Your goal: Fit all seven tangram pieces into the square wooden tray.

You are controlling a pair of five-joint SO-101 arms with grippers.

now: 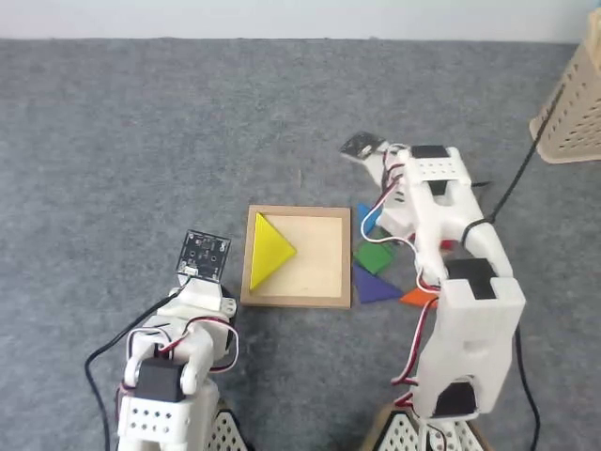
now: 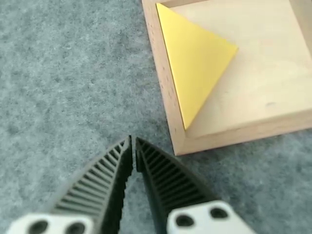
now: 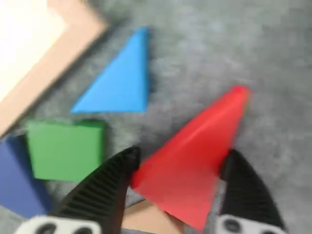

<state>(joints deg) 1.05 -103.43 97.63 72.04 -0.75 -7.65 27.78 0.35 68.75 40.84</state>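
my right tool (image 3: 183,157) pinches the red triangle (image 3: 197,141) by its side edges, near the green square (image 3: 66,148); it looks light, hard and slippery.

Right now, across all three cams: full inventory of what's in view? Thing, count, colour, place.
wooden tray: 1, light wood, mid-table
yellow triangle: 1, yellow, inside the tray, along one wall
blue triangle: 1, light blue, on the carpet beside the tray
green square: 1, green, on the carpet beside the tray
purple triangle: 1, blue-purple, next to the green square
orange piece: 1, orange, past the purple triangle, partly hidden
red triangle: 1, red, at the right gripper
slatted basket: 1, beige, far table edge
grey carpet: 1, grey, covers the table
left gripper: 1, black, shut, over carpet near a tray corner
right gripper: 1, black, around the red triangle
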